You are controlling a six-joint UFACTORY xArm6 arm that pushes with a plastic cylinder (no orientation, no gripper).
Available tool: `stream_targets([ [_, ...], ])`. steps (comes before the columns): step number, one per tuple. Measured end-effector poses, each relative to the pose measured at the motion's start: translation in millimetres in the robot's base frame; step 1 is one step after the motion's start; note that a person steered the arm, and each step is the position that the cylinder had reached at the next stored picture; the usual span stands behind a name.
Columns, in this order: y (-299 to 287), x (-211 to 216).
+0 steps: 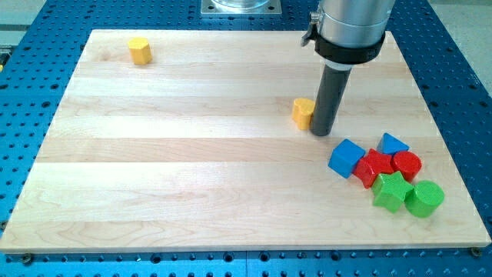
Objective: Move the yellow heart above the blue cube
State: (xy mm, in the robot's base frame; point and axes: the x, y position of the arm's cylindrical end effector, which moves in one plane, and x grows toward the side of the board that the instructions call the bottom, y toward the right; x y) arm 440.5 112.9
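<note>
resting on the wooden board (192,169), my tip (320,134) sits right against the yellow heart (303,112), which lies just at its ten o'clock, touching the rod's side as far as i can tell. i have no jaws to open or close; my end is a plain dark rod, gripping nothing, only pressed beside that one block.

the blue cube (346,158) sits near my tip at its four o'clock, apart from it. from the cube, the yellow heart is at eleven o'clock, so it lies above and to the view's left of the cube rather than straight above it.

at the cube's three o'clock a cluster crowds together: a red star-like block (374,167) touching the cube, a blue triangular block (393,144) at that red block's one o'clock, a red cylinder (407,165) at its three o'clock, a green star-like block (390,191) at its five o'clock, and a green cylinder (424,198) just beside that green one, at its three o'clock.

far off at the board's ten o'clock corner stands a yellow hexagonal block (139,50), alone and well apart from everything else.
</note>
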Motion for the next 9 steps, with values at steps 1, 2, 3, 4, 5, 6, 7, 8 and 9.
stream_targets([
  [1, 18.9, -15.5],
  [2, 3.5, -78.6],
  [3, -74.3, -71.2],
  [4, -36.3, -1.9],
  [5, 16.4, 38.7],
  [6, -45.2, -10.0],
  [7, -75.5, -29.5],
  [8, 1.5, -30.7],
  [9, 27.9, -29.7],
])
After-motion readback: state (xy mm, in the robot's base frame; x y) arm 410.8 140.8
